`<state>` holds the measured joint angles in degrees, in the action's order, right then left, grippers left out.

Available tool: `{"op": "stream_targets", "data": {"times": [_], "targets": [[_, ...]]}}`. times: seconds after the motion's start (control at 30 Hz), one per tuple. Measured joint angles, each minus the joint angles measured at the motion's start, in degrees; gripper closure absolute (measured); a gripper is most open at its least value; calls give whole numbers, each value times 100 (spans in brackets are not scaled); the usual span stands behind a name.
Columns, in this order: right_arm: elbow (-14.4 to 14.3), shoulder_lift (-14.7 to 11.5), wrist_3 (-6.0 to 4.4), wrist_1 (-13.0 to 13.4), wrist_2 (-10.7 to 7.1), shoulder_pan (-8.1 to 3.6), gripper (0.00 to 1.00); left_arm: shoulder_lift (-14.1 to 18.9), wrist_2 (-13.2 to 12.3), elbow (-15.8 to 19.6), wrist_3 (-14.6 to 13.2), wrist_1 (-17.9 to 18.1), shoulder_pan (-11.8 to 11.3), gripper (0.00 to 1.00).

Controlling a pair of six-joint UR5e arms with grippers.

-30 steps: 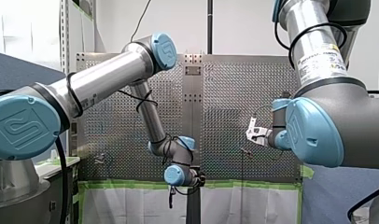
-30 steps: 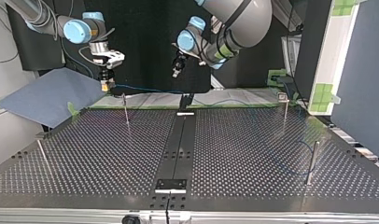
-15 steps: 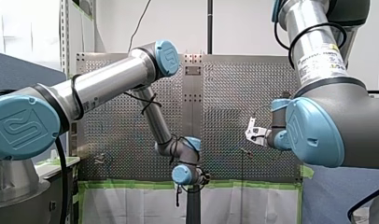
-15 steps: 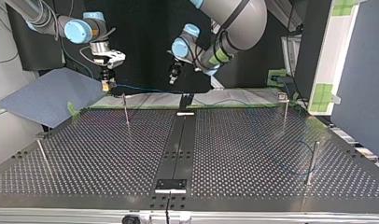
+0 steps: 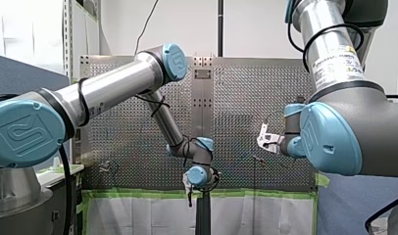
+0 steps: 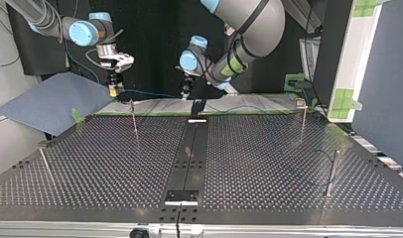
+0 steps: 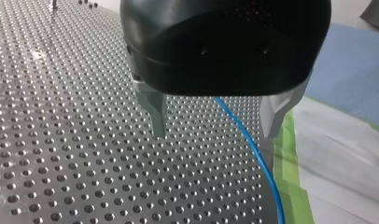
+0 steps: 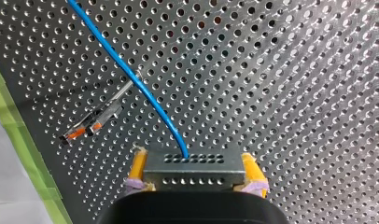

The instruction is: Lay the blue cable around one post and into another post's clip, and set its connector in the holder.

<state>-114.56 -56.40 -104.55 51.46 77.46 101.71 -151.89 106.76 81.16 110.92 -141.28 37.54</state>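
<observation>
Where the blue cable [image 8: 145,93] ends, its metal connector [image 8: 193,172] sits clamped between the yellow pads [image 8: 138,165] of my right gripper [image 8: 193,161], closed to the block's width. Ahead of that gripper the cable runs over the perforated bench [image 8: 295,93] and crosses the foot of a thin post [image 8: 108,109]; I cannot tell whether it touches. My left gripper [image 7: 214,134] hangs above the bench, metal fingers [image 7: 155,109] spread wide and holding nothing. The cable passes beneath, between them, nearer the finger by the green tape [image 7: 290,163].
</observation>
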Motion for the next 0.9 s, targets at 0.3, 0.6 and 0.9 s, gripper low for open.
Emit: {"op": "stream_targets", "data": {"times": [0.3,0.6,0.9], "targets": [[0,-1,0,8,-2,4,100,-310,25,-252,27,-299,-16,0],[-1,-2,17,-2,-2,10,100,-351,52,-281,96,-247,-144,0],[-1,-5,20,-7,-2,11,100,-358,223,-303,118,-249,-258,0]]}}
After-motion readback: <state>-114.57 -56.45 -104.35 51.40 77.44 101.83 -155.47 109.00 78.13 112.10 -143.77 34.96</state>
